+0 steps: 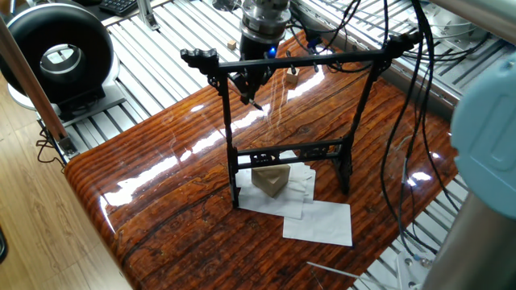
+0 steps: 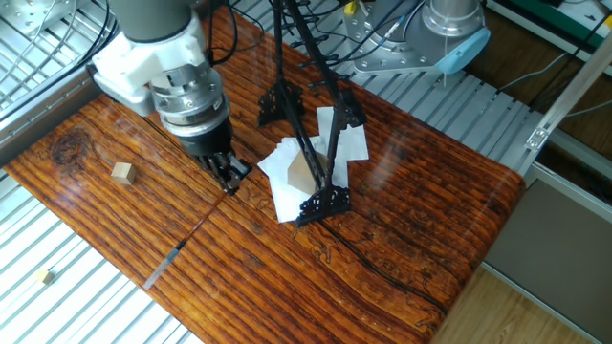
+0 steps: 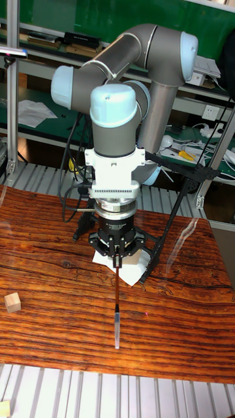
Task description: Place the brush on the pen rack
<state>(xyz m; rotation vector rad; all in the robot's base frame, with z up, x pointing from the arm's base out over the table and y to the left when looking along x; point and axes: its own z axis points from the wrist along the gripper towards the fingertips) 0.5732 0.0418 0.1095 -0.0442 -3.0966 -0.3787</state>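
Brush (image 3: 116,307) — thin, dark shaft, pale end — pinched in claw (image 3: 117,258)

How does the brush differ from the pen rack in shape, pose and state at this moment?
The brush is one thin straight stick; the pen rack is a black frame with two uprights and a crossbar. The brush is gripped at one end by the pincer and is held roughly level; the pen rack stands free on its feet. What they share: neither touches the other.
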